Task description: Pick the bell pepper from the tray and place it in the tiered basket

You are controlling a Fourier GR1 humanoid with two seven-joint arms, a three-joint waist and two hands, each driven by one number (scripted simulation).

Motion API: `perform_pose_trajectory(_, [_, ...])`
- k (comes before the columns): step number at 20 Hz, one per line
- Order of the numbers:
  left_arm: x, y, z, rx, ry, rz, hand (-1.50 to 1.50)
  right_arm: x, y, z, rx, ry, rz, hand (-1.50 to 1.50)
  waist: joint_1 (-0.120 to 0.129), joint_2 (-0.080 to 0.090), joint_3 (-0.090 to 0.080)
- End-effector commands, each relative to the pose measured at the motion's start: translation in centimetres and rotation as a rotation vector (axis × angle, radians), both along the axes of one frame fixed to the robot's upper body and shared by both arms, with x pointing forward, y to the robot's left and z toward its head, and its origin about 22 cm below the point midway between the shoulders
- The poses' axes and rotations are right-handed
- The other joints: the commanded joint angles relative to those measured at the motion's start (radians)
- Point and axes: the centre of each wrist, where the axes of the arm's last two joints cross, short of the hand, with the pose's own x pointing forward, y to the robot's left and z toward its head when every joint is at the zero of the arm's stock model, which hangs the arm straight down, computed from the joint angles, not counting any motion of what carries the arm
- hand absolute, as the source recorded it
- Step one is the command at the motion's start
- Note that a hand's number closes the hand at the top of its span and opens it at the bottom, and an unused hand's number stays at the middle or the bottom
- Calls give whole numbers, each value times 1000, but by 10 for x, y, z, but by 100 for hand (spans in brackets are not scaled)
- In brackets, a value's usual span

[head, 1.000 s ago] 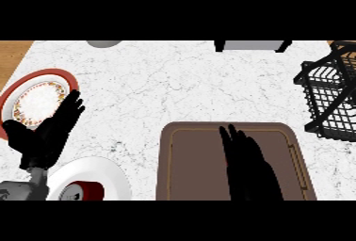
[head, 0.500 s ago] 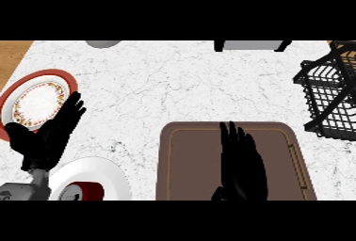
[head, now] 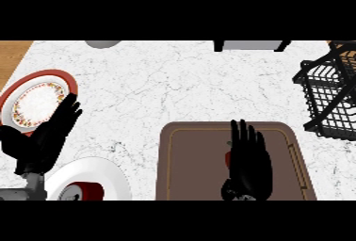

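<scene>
My right hand (head: pixel 247 162) lies over the brown tray (head: pixel 188 160) in the head view, fingers straight and pointing away from me. A small red sliver of the bell pepper (head: pixel 227 157) peeks out at the hand's left edge; the rest is hidden under the palm. The black wire tiered basket (head: pixel 332 96) stands at the right edge of the counter, apart from the tray. My left hand (head: pixel 43 136) rests open at the left, fingers up, beside the plates.
A red-rimmed patterned plate (head: pixel 35 101) sits at the far left. A white plate (head: pixel 104 176) with a red object (head: pixel 82 190) lies at the lower left. A grey bowl (head: pixel 103 44) and a dark-legged object (head: pixel 250 45) sit along the far edge.
My right hand has shifted slightly to the right over the tray, and a red edge of the bell pepper now shows beside it. The left hand has stayed put.
</scene>
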Motion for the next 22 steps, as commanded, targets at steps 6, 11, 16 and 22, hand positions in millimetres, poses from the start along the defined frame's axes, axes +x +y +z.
perform_pose_trajectory(6, [-4,-9,5,-8,-9,-5,0,4,-10,-14,-54,99,-23,-150,2,-1,0])
perform_pose_trajectory(11, [-1,15,-1,-10,6,2,0,22,-28,-39,-39,192,12,150,4,1,0])
perform_pose_trajectory(16, [10,-15,-14,-13,0,-6,0,11,-3,-46,-125,180,81,150,0,1,0])
perform_pose_trajectory(22, [-11,-10,-3,-5,-22,-14,0,2,2,-30,-149,-20,92,150,3,-2,0])
